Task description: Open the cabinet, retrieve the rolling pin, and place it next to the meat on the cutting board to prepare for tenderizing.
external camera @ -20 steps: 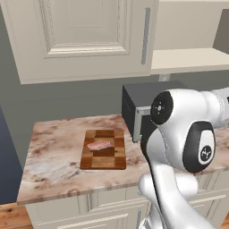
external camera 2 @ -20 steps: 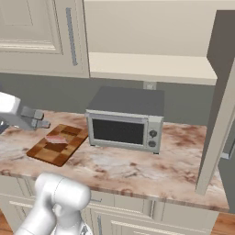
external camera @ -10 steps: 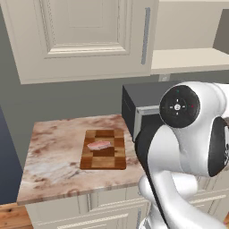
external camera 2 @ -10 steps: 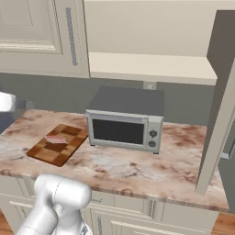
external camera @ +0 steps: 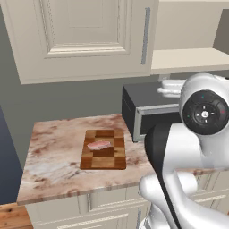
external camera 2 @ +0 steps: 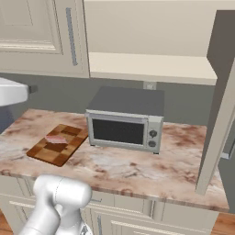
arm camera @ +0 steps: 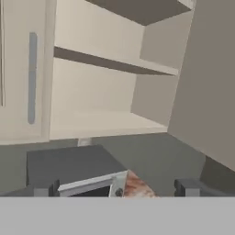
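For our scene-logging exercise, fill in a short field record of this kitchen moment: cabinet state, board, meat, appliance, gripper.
cabinet: cream wall cabinet, right door swung open, beige shelves bare where visible
cutting board: checkered brown wooden board on marble counter
meat: pinkish-red slab lying on the board
appliance: grey toaster oven, right of board
gripper: dark fingertips apart, nothing between them

We see the cream raised-panel wall cabinet point(external camera: 85, 38) with its door shut, grey bar handle point(external camera: 145, 36) upright. The checkered brown wooden cutting board point(external camera: 103, 150) lies flat on the counter, the pinkish-red meat slab point(external camera: 99, 145) toward its 11 o'clock.
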Controlling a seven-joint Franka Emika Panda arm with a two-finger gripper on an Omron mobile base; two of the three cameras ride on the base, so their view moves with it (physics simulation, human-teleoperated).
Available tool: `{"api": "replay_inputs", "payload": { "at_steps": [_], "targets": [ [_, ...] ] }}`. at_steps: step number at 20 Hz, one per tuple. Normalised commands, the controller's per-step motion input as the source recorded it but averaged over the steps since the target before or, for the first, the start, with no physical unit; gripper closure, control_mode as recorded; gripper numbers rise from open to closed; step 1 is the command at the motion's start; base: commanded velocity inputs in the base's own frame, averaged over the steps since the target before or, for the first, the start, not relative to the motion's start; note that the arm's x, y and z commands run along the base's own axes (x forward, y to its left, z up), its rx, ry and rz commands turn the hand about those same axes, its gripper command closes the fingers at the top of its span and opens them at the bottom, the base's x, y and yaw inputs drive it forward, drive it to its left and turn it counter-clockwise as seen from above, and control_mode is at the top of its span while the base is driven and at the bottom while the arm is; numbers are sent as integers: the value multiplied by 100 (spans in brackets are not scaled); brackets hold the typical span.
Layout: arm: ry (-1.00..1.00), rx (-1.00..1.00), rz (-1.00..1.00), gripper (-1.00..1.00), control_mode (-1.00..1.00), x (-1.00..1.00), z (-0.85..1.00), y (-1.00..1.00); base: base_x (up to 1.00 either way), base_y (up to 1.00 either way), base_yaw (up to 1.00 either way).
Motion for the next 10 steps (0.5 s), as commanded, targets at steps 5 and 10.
{"api": "replay_inputs", "payload": {
  "at_steps": [5,10],
  "targets": [
    [-26,2,23,-100,-100,48,7,26,0,0,0],
    [-30,0,20,-100,-100,31,20,14,0,0,0]
  ]
}}
